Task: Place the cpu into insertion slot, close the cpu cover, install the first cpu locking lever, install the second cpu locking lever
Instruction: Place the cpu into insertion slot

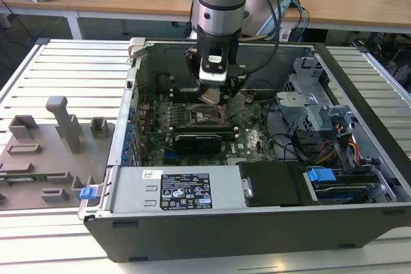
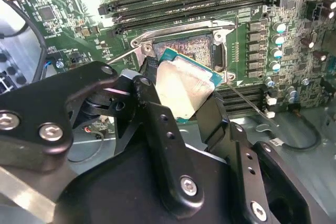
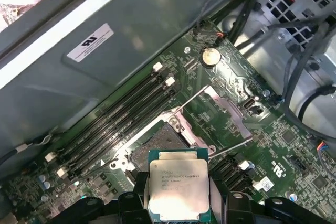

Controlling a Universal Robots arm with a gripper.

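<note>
We've got the gripper point(image 2: 180, 96) clamped on the chip point(image 3: 179, 190) by two opposite edges — it's tilted, not seated, hanging just over the gripper-side rim of the bare socket point(image 3: 160, 149), so the socket lies below & a bit ahead imo.

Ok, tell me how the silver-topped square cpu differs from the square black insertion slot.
The cpu has a pale metal top; the insertion slot is dark and empty. The cpu is held in the gripper, off the board; the insertion slot sits fixed on it. Both are square.
</note>
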